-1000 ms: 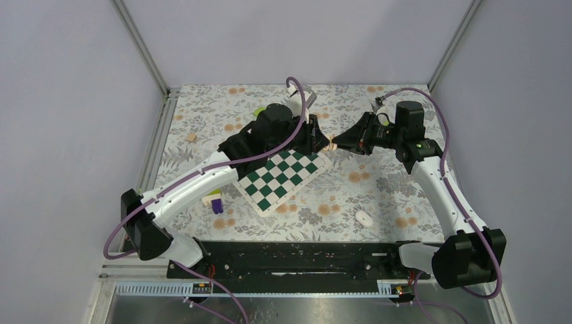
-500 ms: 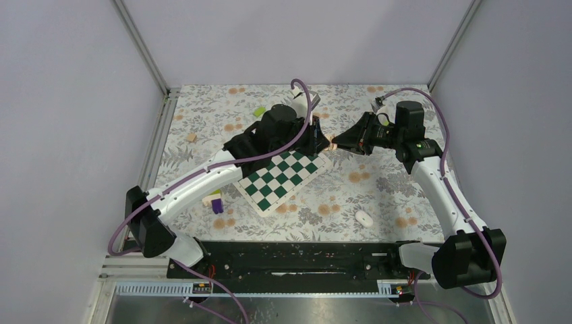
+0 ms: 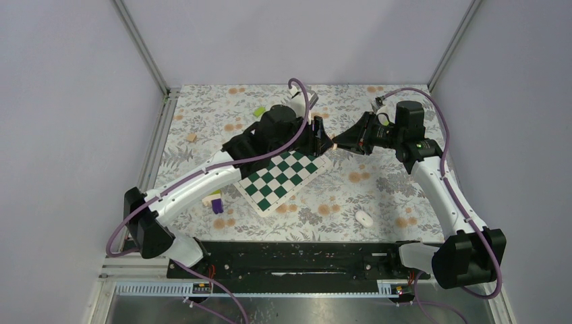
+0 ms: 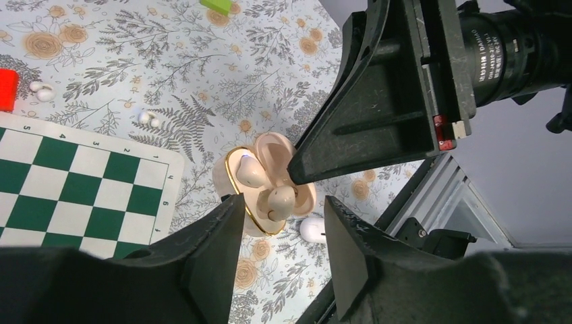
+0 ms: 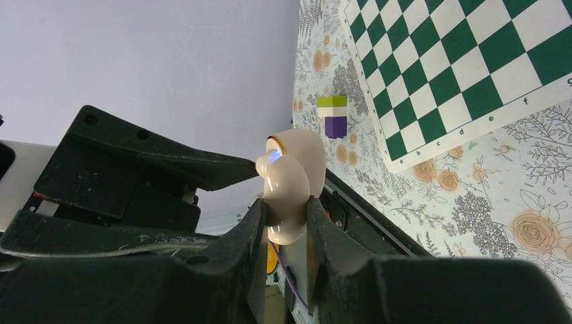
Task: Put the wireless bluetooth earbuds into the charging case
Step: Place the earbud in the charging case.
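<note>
L claw (image 4: 281, 214) jaws just sprang apart, nothing btwn them. R claw (image 5: 283, 216) stays clamped on charging case (image 4: 229, 177), held up over tabletop (image 4: 101, 40) far middle. Two earbuds (image 4: 249, 173) in it, but one sits askew, so insert prob. not done yet.

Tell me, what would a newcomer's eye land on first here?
Probably the left arm and right arm meeting nose to nose over the far middle of the flowery table. There the right pincer clamps a small open peach charging case with two earbuds inside, one of them askew, and the open left pincer faces it. Next comes the green-and-white chessboard, lying skewed at mid-table.
</note>
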